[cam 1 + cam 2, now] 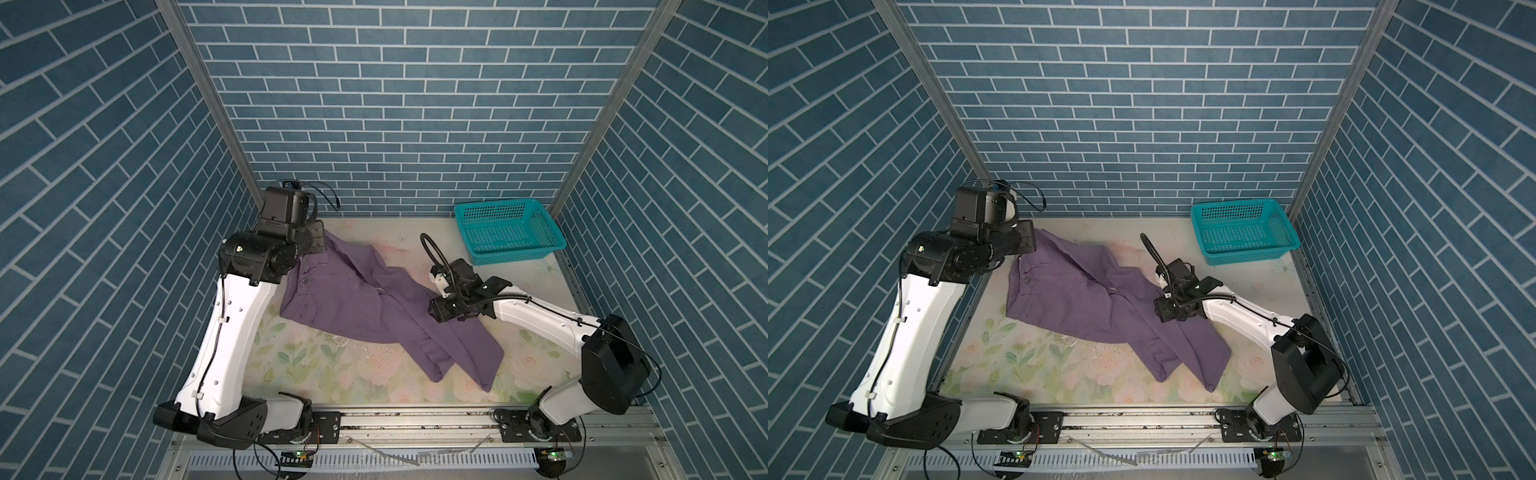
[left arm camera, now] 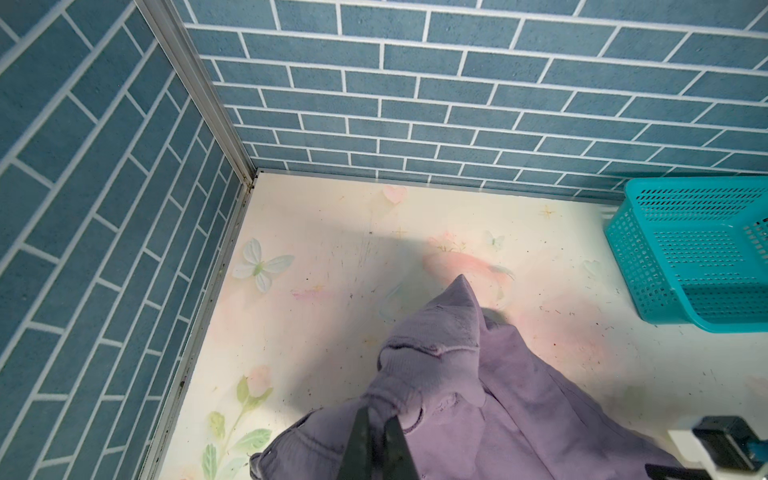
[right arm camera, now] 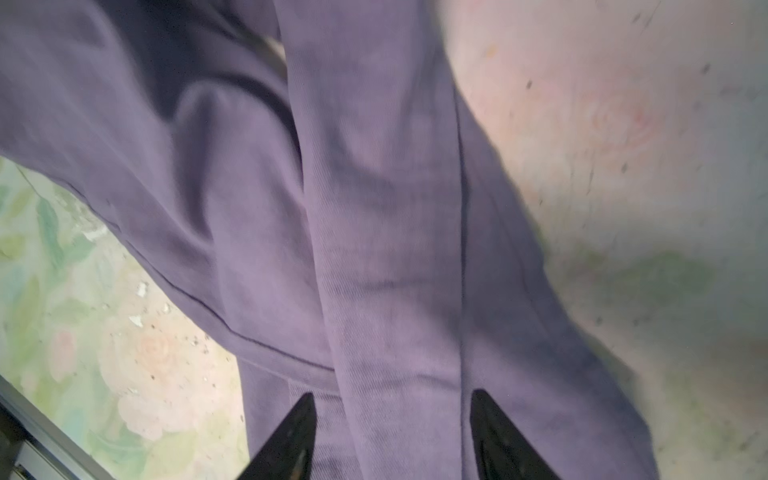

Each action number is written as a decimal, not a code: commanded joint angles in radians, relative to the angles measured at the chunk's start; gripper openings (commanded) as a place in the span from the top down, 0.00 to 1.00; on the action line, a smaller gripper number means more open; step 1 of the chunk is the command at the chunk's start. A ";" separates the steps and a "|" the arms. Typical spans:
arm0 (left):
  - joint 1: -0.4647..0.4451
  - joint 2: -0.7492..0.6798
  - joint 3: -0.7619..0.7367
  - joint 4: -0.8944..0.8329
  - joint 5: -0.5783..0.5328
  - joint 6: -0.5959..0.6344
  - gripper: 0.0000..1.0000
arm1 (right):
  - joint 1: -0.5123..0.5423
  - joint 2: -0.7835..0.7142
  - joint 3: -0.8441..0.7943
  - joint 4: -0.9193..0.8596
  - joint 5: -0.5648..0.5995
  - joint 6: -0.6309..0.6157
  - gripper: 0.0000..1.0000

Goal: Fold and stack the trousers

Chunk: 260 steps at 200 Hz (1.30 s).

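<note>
Lying rumpled aslant the surface [image 1: 316, 365], the trousers [image 1: 357, 299] are clamped at the waistband [image 2: 428, 357] by the left pincer [image 2: 376, 436], while the right pincer [image 3: 392, 399] stands spread astride one leg [image 3: 386, 249]. A left-only pull would likely twist the crossed legs.

On the table [image 1: 316, 374], trousers [image 1: 357, 303] — basket [image 1: 517, 254] behind, right.

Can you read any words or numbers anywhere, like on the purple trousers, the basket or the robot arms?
No text here can be read.
On the trousers: no label or words showing.
On the basket: no words.
On the left arm's black joint: tiny white print, too small to read.
</note>
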 commanded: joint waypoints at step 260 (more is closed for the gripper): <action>0.098 -0.120 -0.161 0.048 0.041 -0.016 0.99 | -0.019 0.000 -0.102 -0.016 0.047 0.092 0.43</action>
